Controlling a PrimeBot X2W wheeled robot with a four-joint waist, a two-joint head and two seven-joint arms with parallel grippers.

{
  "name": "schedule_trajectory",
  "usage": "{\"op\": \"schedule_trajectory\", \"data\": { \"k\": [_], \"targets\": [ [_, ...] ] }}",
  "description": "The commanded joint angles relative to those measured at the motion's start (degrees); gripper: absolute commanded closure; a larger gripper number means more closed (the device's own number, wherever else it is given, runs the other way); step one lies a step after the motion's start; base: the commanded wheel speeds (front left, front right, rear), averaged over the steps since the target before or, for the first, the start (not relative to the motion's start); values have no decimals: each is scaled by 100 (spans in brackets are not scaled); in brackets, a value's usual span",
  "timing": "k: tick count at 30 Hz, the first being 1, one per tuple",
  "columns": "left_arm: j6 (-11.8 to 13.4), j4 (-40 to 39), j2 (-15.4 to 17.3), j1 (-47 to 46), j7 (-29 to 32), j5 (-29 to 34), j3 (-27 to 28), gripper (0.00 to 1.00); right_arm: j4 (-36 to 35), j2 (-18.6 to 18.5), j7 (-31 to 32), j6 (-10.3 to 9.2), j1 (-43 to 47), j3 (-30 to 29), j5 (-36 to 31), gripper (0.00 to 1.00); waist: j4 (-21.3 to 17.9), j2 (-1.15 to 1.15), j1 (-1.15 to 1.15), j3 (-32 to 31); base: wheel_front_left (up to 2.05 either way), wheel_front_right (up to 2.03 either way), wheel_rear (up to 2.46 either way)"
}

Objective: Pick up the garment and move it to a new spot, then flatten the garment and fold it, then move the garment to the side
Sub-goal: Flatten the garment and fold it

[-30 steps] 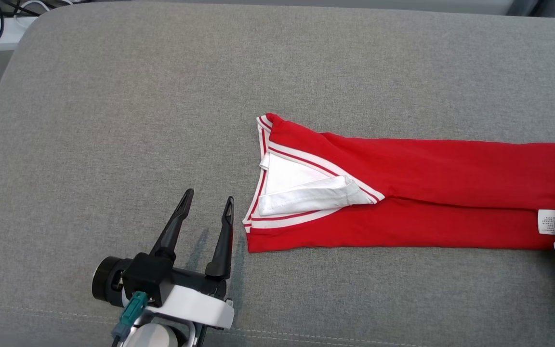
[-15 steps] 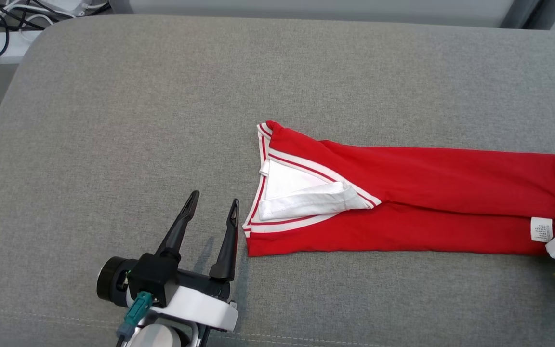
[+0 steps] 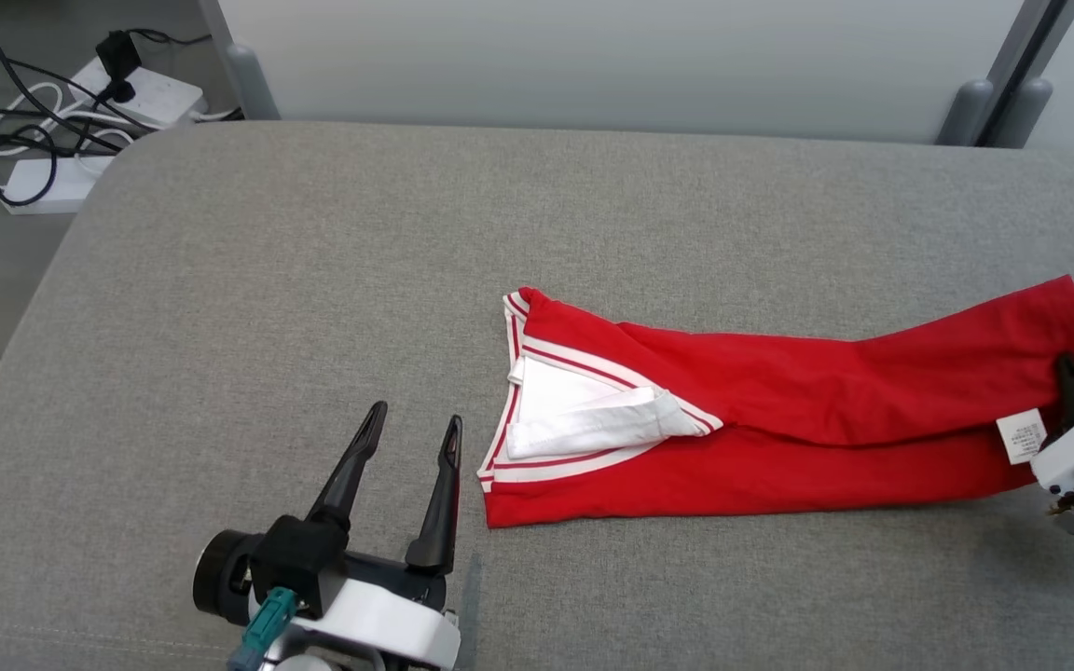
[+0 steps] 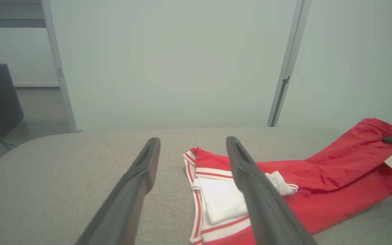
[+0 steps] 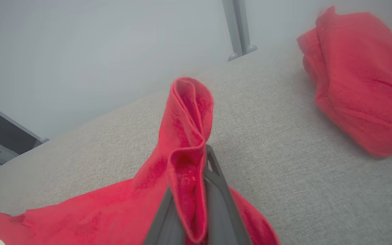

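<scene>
Pinching the hem end of the garment (image 3: pixel 779 410), the right gripper (image 3: pixel 1070 382) has its 2 fingers closed tight on a bunch of red layers, and that end rides up off the cushion (image 3: pixel 313 280) beside the white label (image 3: pixel 1020 436). The left gripper (image 3: pixel 416 415) stands wide open and holds nothing; it hovers just left of the striped collar (image 3: pixel 514 447), not touching it. The garment lies as 1 long band across the right half of the cushion, collar end flat, hem end lifted.

This looks like the fold of hem onto collar. To do it well, the right arm should carry the hem high enough that the slack clears the lower layer, then travel straight along the band so the long edges stack. The left gripper would do best pressing the collar end down, since a thin knit will drag along with the pull. The grip takes in only the middle of the hem end, so either corner may droop and skew the fold.

Bare cushion spreads wide to the left and behind the garment. The front seam (image 3: pixel 80 634) runs close under the left gripper, and the rear edge meets 2 posts (image 3: pixel 966 107). A power strip (image 3: pixel 43 177) lies beyond the left corner. A second red heap (image 5: pixel 359 85) lies apart in the right wrist view; whether it belongs to this garment I cannot tell.
</scene>
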Motion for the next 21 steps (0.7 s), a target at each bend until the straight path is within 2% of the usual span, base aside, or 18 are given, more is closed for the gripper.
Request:
{"op": "schedule_trajectory", "data": {
  "k": [1, 7, 13, 21],
  "targets": [
    [67, -114, 14, 9, -58, -35, 158, 0, -375, -23, 15, 8, 188, 99, 109, 100, 68, 0, 0, -185, 0, 0, 0],
    [109, -162, 14, 122, -58, -85, 179, 0, -1130, 197, 125, 8, 497, 85, 223, 100, 225, 0, 0, -413, 0, 0, 0],
    [118, -194, 14, 136, -58, -96, 141, 0, -1715, 670, 177, 8, 679, -32, 303, 100, 447, 0, 0, -468, 0, 0, 0],
    [115, -202, 14, 100, -58, -96, 130, 0, -1987, 1221, 246, 8, 691, -85, 257, 100, 772, 0, 0, -404, 0, 0, 0]
  ]
}}
